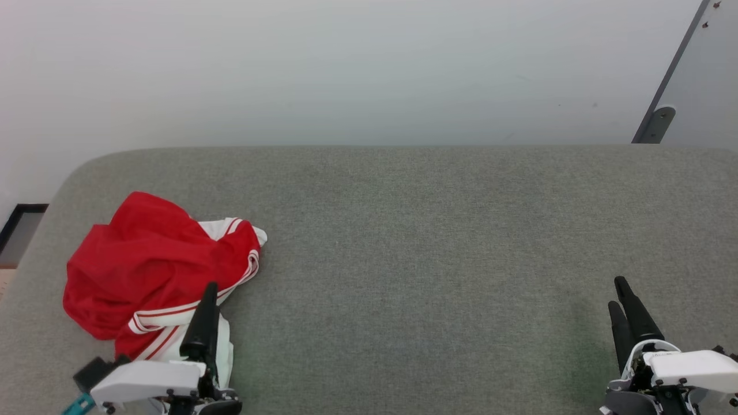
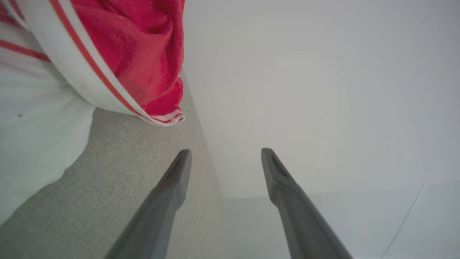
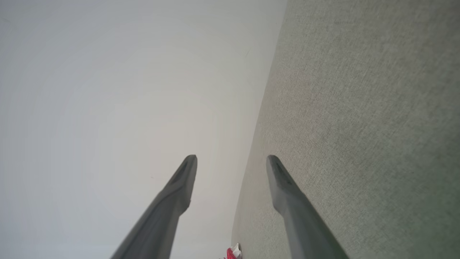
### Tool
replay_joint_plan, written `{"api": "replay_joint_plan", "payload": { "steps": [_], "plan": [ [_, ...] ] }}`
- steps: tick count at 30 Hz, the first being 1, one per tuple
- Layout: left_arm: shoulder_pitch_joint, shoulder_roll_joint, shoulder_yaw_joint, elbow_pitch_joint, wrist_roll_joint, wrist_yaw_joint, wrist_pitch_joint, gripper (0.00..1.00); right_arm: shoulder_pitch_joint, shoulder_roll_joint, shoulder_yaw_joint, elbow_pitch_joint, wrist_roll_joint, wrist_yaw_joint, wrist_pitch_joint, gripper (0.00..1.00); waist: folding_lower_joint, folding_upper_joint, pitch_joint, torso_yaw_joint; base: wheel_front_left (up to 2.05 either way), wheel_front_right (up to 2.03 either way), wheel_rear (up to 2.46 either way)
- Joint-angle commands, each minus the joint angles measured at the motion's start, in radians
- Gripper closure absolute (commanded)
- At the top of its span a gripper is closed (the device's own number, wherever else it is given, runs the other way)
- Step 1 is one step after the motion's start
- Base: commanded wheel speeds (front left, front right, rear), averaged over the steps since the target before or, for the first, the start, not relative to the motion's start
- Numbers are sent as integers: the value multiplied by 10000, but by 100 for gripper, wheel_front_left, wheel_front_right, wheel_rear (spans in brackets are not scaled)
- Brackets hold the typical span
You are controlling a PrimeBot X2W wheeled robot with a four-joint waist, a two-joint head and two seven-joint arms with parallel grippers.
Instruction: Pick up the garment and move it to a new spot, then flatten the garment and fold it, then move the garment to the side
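The garment [image 1: 144,262], bright red with white panels and striped trim, lies crumpled at the left end of the grey-green table [image 1: 432,230]. My left gripper [image 1: 209,288] hovers over its near right edge, fingers pointing away from me. In the left wrist view the garment [image 2: 136,54] bulges at the upper left, while the left gripper [image 2: 225,153] stands open, apart from the cloth and holding nothing. At the lower right my right gripper [image 1: 618,294] rests above bare table. Its own view shows the right gripper [image 3: 231,160] open and empty, with a scrap of the garment [image 3: 233,253] at the bottom edge.
The table's far edge [image 1: 369,147] meets a pale wall. A grey metal strut [image 1: 663,109] leans at the upper right. The table's left corner is rounded, with a dark opening [image 1: 20,225] beyond it. Bare felt stretches from the garment to the right gripper.
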Motion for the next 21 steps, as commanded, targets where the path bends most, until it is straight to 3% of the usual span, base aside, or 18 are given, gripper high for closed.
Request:
{"api": "replay_joint_plan", "payload": {
  "steps": [1,9,21],
  "plan": [
    [-362,151,-61,-121,365,44,-91,0,-382,-141,99,-59,-246,-1,-106,0,0,-1,-1,7,0,0,0],
    [-462,136,84,-306,2042,166,-433,0,-738,-427,368,135,-1483,-2,-499,0,0,-1,17,21,0,0,0],
    [-539,126,115,-482,4651,145,-888,0,-987,-608,546,22,-4628,-3,-958,0,0,-1,66,66,0,0,0]
  ]
}}
